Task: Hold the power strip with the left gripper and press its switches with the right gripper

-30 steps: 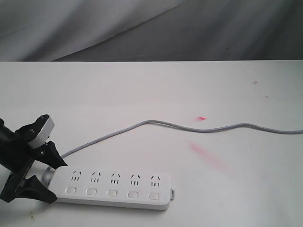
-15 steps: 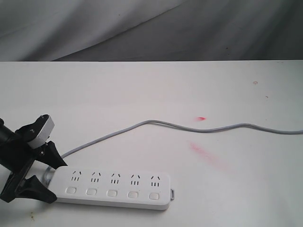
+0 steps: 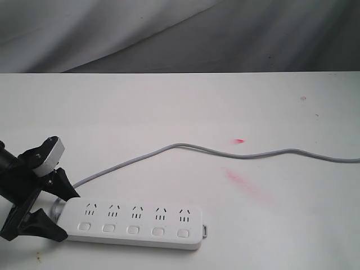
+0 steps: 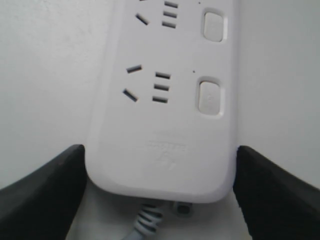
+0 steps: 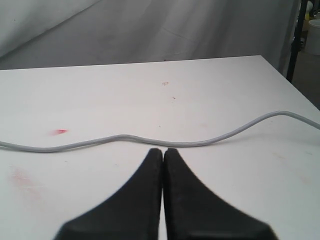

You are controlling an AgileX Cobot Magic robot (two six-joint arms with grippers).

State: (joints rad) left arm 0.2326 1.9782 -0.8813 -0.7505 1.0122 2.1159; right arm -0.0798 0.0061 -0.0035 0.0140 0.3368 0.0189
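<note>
Your left gripper [image 3: 66, 215] hugs the cord end of the power strip [image 3: 135, 225], front left. It stretches sideways to the right, and your right gripper [image 5: 163, 152], pinched shut, is well away.

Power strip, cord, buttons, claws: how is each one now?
Long flat white plastic power strip: lying flat, end clamped.
Black two-fingered left gripper: jaws shut on the strip.
Black right gripper: jaws shut, empty.
Small white square switches: untouched; on or off unclear.
Thin grey cord: slack, wavy.
</note>
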